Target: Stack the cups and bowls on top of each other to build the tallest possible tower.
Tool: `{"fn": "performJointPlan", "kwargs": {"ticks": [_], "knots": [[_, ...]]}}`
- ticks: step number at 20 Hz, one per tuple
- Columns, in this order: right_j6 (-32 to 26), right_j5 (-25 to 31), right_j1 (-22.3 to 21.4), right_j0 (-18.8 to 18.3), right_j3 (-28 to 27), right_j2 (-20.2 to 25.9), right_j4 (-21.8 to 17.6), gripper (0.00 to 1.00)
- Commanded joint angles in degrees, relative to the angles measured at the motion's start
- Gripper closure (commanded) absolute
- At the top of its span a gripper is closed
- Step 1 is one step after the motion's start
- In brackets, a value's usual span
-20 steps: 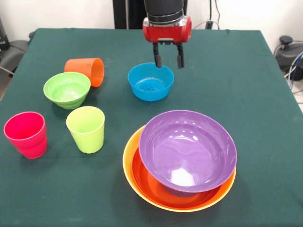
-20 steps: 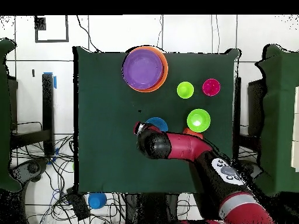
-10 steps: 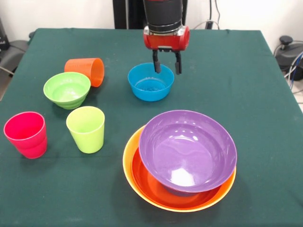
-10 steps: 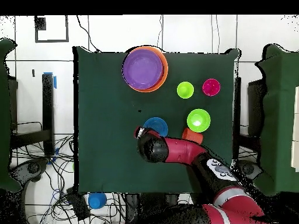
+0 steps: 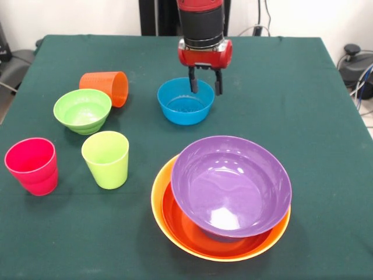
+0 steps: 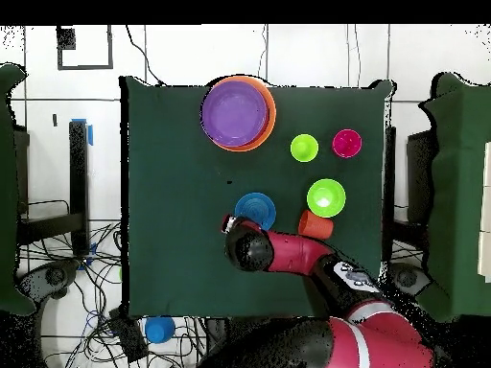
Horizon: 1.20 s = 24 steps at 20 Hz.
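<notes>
Near the table [image 5: 326, 116] front edge, slightly toward its right side, stands the tower [image 5: 224, 201]: one yellow-orange bowl [image 5: 160, 213] as base, one red-orange bowl [image 5: 183, 224] nested in it, and one purple bowl [image 5: 231, 185] on top, tilted toward the right. The front left corner and the whole right side of the table are bare. Toward the left edge stand two upright cups: one pinkish red cup [image 5: 32, 165] closest to the edge and one lime green cup [image 5: 106, 158] beside it, apart from each other. Farther back sits one small green bowl [image 5: 82, 110], and just behind it one orange cup [image 5: 106, 87] lies on its side, mouth toward the right, next to the bowl's rim. Near the table center sits one blue bowl [image 5: 185, 100], upright and separate from everything else. The gripper [image 5: 204, 86] hangs over the right rim of the blue bowl; its fingers [image 5: 193, 84] are spread apart and empty, one over the bowl's interior and the other outside the rim. The far strip of the table is bare. Count: three cups, five bowls.
</notes>
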Motion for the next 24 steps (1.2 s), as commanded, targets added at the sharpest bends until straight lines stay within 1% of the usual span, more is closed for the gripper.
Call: {"fn": "performJointPlan", "kwargs": {"ticks": [1,3,4,7,8,9,12,14,19,22,24], "knots": [[6.7,-2.3,2.5,2.1,-2.3,-0.1,-0.3,0.00],[6.0,-2.2,2.3,2.4,-2.9,-0.4,-0.8,0.00],[5.9,-2.2,2.1,2.8,-3.1,-0.6,-0.9,1.00],[5.8,-2.3,1.7,3.7,-3.7,-1.4,-0.9,1.00],[6.2,-2.1,1.4,4.2,-3.9,-2.1,-0.3,1.00],[6.3,-2.4,0.9,4.0,-3.7,-1.8,-0.2,1.00],[6.4,-0.5,-0.8,3.3,-3.3,-1.0,0.8,1.00],[7.2,-1.0,-1.2,3.9,-2.0,-1.5,1.0,1.00],[7.5,2.6,-4.6,4.3,-1.8,-0.9,2.9,1.00],[7.4,6.2,-7.9,4.9,-1.6,-0.6,4.4,1.00],[6.6,9.3,-9.8,5.4,-2.5,-0.8,5.3,1.00]]}}
